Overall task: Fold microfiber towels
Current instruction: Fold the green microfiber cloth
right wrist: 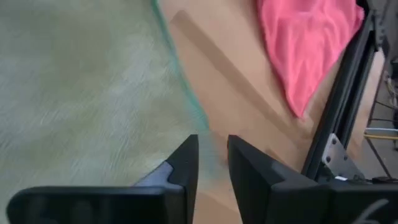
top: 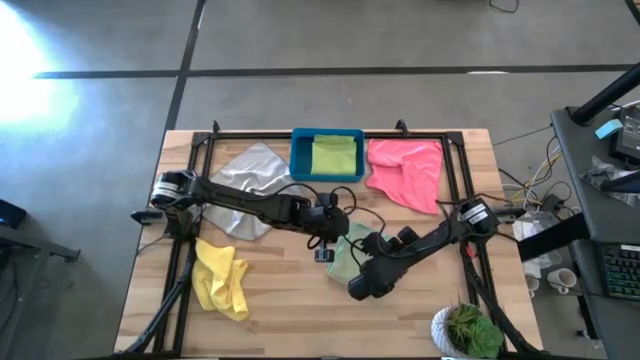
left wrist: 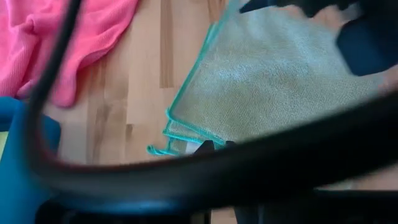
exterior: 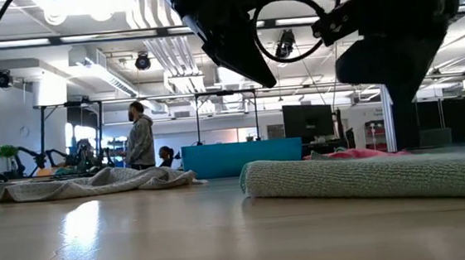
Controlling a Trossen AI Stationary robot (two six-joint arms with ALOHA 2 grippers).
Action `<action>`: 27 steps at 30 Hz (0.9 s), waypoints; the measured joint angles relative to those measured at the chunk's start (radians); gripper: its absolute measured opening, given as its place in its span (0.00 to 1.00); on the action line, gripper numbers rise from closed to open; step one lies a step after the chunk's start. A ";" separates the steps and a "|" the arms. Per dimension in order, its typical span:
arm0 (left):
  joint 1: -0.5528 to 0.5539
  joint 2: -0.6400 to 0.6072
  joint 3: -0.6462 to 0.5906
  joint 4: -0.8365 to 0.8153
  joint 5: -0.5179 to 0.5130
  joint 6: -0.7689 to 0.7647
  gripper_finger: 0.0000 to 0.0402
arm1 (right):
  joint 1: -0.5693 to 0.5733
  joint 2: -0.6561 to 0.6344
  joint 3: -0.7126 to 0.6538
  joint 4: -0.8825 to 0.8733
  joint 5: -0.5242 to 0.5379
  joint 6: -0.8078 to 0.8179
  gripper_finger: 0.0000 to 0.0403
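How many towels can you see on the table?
5: grey towel at the back left, lime towel inside the blue bin, pink towel back right, yellow towel front left, sage towel mid-table, partly hidden under the arms.

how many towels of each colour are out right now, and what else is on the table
light grey towel: 1
pink towel: 1
pale sage green towel: 1
lime green towel, in the blue bin: 1
yellow towel: 1
blue bin: 1
potted plant: 1
Total: 7

Sage towel (top: pixel 348 252) half hidden under arms
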 joint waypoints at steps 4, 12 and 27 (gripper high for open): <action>0.000 0.000 0.000 0.000 0.053 -0.001 0.06 | -0.026 -0.001 -0.015 0.001 0.058 0.023 0.22; 0.000 0.000 -0.010 0.001 0.109 -0.003 0.06 | -0.037 -0.112 -0.059 0.001 0.061 0.051 0.22; 0.054 0.002 -0.006 0.005 0.128 -0.055 0.19 | -0.024 -0.514 -0.265 0.011 0.089 0.153 0.19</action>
